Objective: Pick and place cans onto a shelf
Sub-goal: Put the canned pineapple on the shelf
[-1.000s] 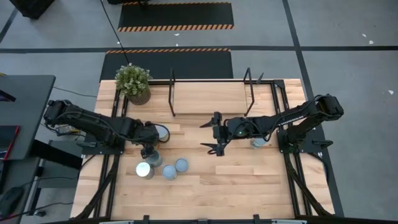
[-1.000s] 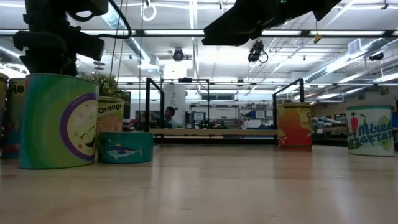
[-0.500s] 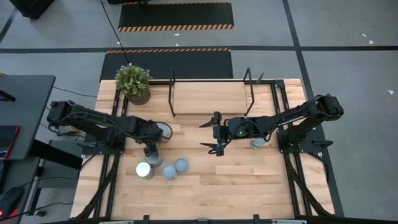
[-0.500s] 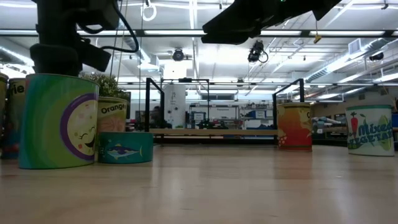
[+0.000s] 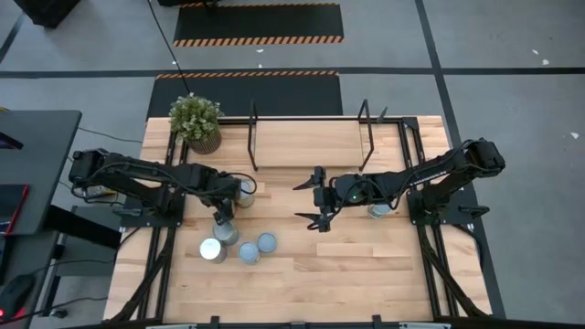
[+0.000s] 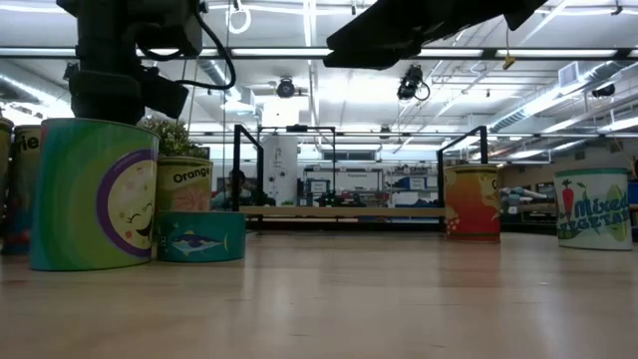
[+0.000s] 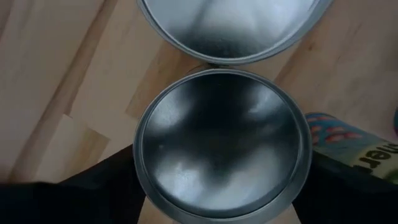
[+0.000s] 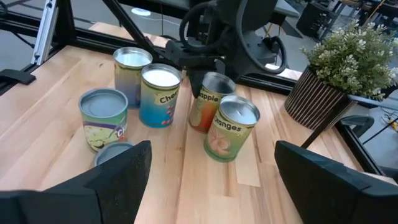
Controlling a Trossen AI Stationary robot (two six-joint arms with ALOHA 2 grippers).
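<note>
From above, the left tool [image 5: 219,217] hangs over the cans [image 5: 239,245] crowded on the desk [image 5: 366,274]; the shelf [image 5: 306,137] waits at the back, bare.

Left wrist view: its fingers [image 7: 102,186] are closed on one can (another can touches it), so a lift might bump that neighbor.

Right wrist view: the right tool [image 8: 208,165] is spread wide, holding nothing.

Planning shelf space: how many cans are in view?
8 cans: six clustered on the table's left; two on its right, only one visible from above. More may be hidden.
</note>
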